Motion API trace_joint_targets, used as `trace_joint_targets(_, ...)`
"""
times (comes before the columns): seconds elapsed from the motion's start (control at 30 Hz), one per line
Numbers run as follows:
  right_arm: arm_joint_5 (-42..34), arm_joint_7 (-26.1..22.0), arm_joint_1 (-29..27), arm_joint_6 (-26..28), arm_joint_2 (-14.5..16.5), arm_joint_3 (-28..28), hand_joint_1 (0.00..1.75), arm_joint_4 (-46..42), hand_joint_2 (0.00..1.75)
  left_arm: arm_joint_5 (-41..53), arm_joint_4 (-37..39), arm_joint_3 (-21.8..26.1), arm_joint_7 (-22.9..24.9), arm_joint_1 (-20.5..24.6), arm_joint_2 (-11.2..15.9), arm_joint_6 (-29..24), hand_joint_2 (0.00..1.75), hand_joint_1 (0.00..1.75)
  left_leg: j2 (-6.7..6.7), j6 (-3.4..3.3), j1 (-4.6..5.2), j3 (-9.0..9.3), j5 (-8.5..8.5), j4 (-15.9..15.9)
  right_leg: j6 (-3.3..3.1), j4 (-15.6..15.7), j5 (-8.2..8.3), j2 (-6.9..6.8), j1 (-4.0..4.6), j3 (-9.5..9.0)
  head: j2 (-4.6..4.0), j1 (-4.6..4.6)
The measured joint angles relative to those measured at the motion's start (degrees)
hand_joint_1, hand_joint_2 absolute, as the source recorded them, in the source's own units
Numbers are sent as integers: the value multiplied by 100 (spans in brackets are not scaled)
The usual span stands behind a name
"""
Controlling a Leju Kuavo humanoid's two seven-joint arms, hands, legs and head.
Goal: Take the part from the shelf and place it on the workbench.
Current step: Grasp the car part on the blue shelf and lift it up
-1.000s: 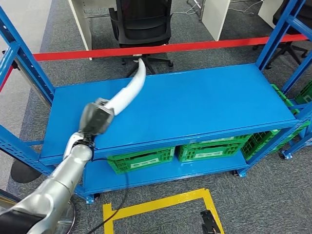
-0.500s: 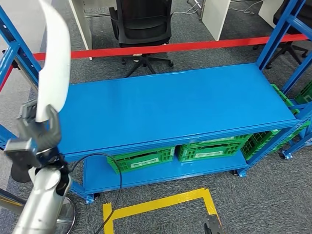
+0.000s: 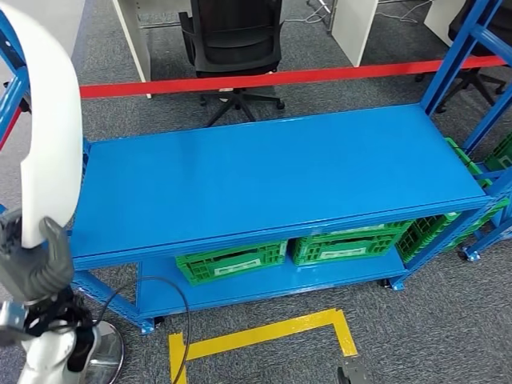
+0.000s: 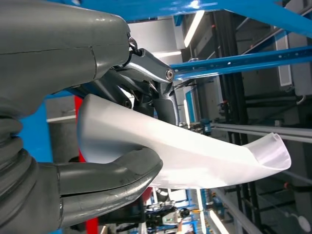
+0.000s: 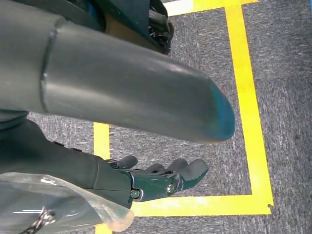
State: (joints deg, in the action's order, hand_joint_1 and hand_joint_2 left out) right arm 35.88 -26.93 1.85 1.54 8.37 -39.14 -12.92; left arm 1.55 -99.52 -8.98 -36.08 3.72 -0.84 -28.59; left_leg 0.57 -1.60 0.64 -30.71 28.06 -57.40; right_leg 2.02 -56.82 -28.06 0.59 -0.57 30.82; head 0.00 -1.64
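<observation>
White curved part (image 3: 53, 132), upright, gripped at its lower end

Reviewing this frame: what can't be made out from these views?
- White part: top end cut off by the head view's upper edge.
- Part's gripped end: covered by the left hand in the left wrist view.
- Workbench: cannot tell where it stands.
- Right hand: fingers apart over the yellow floor tape, holding nothing.
</observation>
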Motion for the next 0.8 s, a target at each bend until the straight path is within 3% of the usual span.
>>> trace_joint_targets(0.13, 14, 59, -7, 41, 0, -46, 0, 0, 0, 141, -301, 21, -121, -379, 61, 8, 175, 175, -2, -74, 1, 28, -34, 62, 51, 58, 24, -6, -13, 0, 0, 2)
trace_joint_targets(0.2, 23, 172, -6, 128, 0, -67, 0, 0, 0, 260, -422, 37, -135, -464, 81, -4, 175, 175, -21, -131, -36, 94, -114, 205, 80, -104, -107, -15, -5, 93, 0, -7)
trace_joint_targets(0.3, 37, 359, -9, 181, -2, -105, 0, 0, 0, 362, -496, 52, -108, -562, 102, -13, 175, 175, -41, -150, -68, 106, -152, 253, 133, -1155, -599, -20, -34, 609, 0, -20)
trace_joint_targets(0.33, 38, 387, -17, 181, -3, -118, 0, 0, 0, 374, -503, 58, -98, -596, 107, -15, 175, 175, -44, -138, -78, 103, -145, 243, 159, -1449, -671, -22, -52, 763, 0, -19)
trace_joint_targets(0.37, 38, 403, -24, 181, -5, -129, 0, 0, 0, 380, -507, 66, -95, -623, 110, -18, 175, 175, -46, -116, -94, 103, -131, 227, 186, -1540, -628, -24, -73, 819, 0, -19)
trace_joint_targets(0.4, 38, 411, -28, 181, -9, -139, 0, 0, 0, 383, -511, 73, -93, -641, 114, -20, 175, 175, -43, -81, -120, 104, -108, 199, 217, -1391, -474, -29, -98, 760, 0, -19)
trace_joint_targets(0.47, 45, 425, -20, 186, -11, -157, 0, 3, 0, 385, -521, 84, -91, -660, 121, -22, 175, 175, -32, 33, -178, 93, -31, 93, 295, -673, -113, -36, -145, 420, 0, -31)
trace_joint_targets(0.53, 66, 506, -2, 245, 7, -163, 0, 15, 0, 379, -540, 106, -73, -669, 132, -22, 175, 175, -23, 148, -178, 41, 49, -53, 246, -240, -16, -16, -161, 192, 1, -52)
trace_joint_targets(0.6, 108, 676, -4, 404, 16, -170, 0, 26, 0, 344, -559, 131, -27, -689, 138, -18, 175, 175, -17, 209, -157, -1, 70, -123, 105, -256, -59, 5, -147, 184, 2, -39)
trace_joint_targets(0.7, 179, 1014, -15, 710, 3, -190, 0, 25, 0, 281, -563, 177, 55, -737, 137, -26, 175, 175, -27, 256, -181, -85, 233, -320, -10, -286, -57, 3, -138, 202, 2, -7)
trace_joint_targets(0.8, 358, 1446, -14, 991, -33, -201, 0, 25, 0, 236, -557, 232, 133, -757, 123, -99, 175, 175, -37, 264, -177, -551, 755, -1340, -69, -282, -58, -6, -100, 211, 2, 10)
